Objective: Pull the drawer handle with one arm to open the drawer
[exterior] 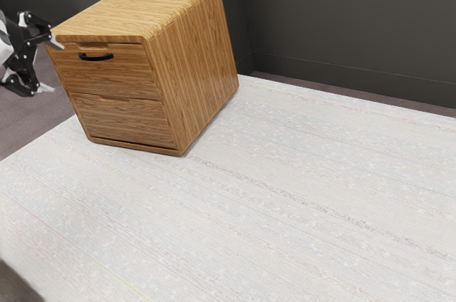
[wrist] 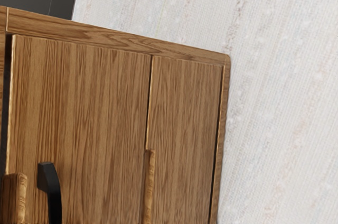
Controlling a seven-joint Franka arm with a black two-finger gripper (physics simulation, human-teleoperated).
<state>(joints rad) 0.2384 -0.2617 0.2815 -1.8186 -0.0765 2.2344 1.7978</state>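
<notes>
Drawer handle is a small black bar near the top of the upper drawer, a bit toward the exterior view's left of that front. The drawer looks fully shut, flush with the face around it. Right under it there's a lower drawer with a wooden pull, shut too. Both sit in a bamboo-looking wooden cabinet, which stands at the far corner of the table on the exterior view's left, close to the dark wall. Gripper hangs just off the cabinet's front on the exterior view's left, about level with the upper drawer and not touching the handle. Its fingers look spread apart with nothing between them. From the wrist view, the hand faces both drawer fronts, with the black handle near it.
</notes>
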